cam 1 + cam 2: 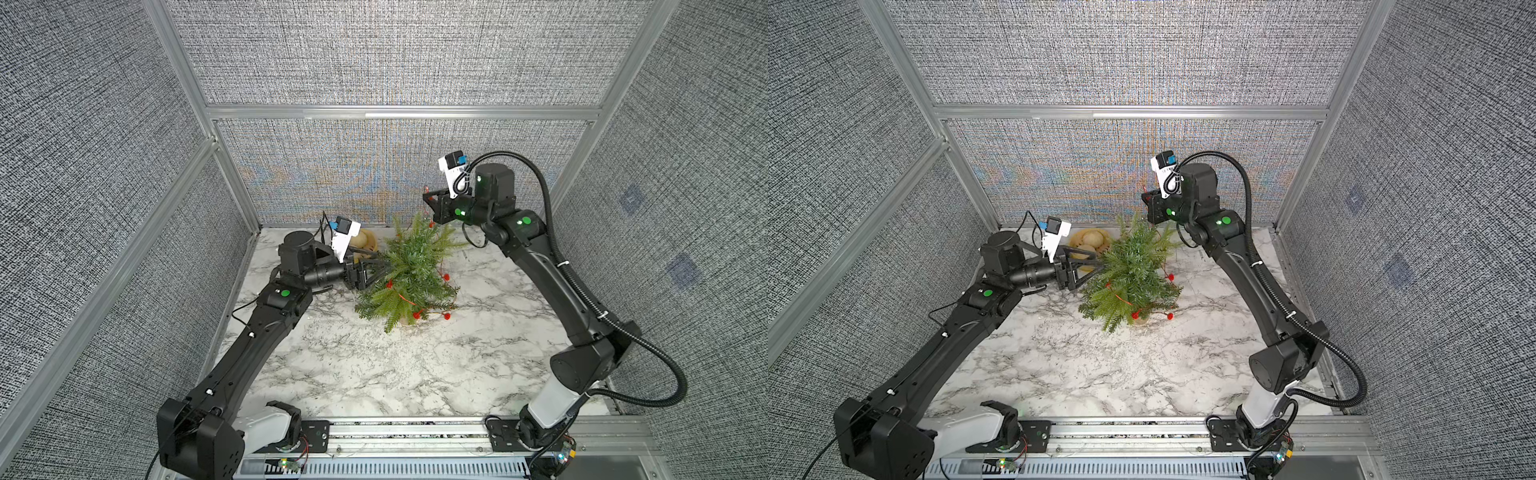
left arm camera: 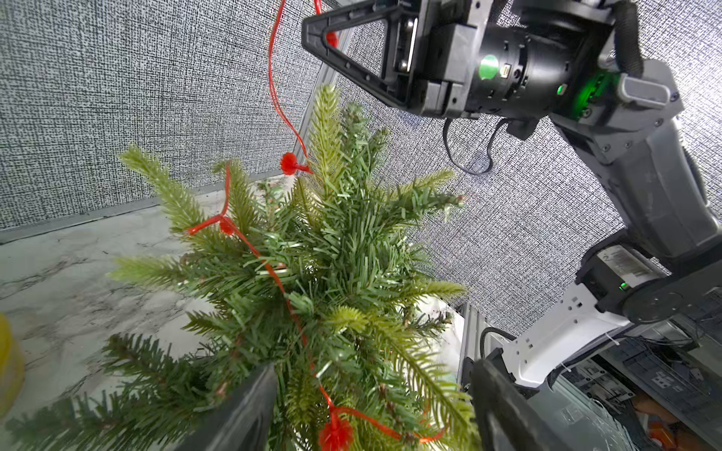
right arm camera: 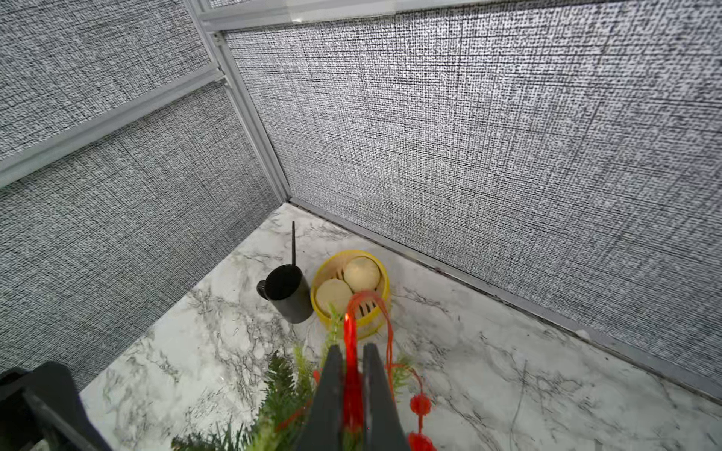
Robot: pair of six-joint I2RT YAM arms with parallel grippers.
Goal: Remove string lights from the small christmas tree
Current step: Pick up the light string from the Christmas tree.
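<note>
The string lights [image 2: 273, 84] are one strand of thin, glossy red wire set with small round bulbs [image 2: 289, 164] that have a slightly frilled edge. The strand winds down through the small christmas tree [image 1: 409, 270] and trails off its lower boughs onto the tabletop on the right arm's side. Four bulbs show in the left wrist view, and at least five can be counted about the tree in a top view.

There is one tree. It is a bushy green cone of stiff plastic needles on drooping boughs, with a tan base just visible beneath. It stands toward the back of the marble-patterned tabletop [image 1: 374, 374].

The right gripper [image 3: 351, 347] is pressed together on the wire and hangs above the treetop. A doubled length of strand drops from it to the top boughs.

The left gripper [image 1: 380, 266] reaches in level from the side with its jaws spread wide, and the tree's boughs lie between its fingers [image 2: 242, 410]. Needles brush them, but whether they press on the tree cannot be told.

Behind the tree sits one matte black mug [image 3: 287, 293], cylindrical, with a thin black stick [image 3: 293, 242] standing in it. Just beside it is one round yellow basket [image 3: 385, 281] with a slatted floor, holding two pale, smooth, domed buns [image 3: 361, 273].

Grey woven-fabric wall panels [image 1: 395, 62] in aluminium frames enclose three sides.
</note>
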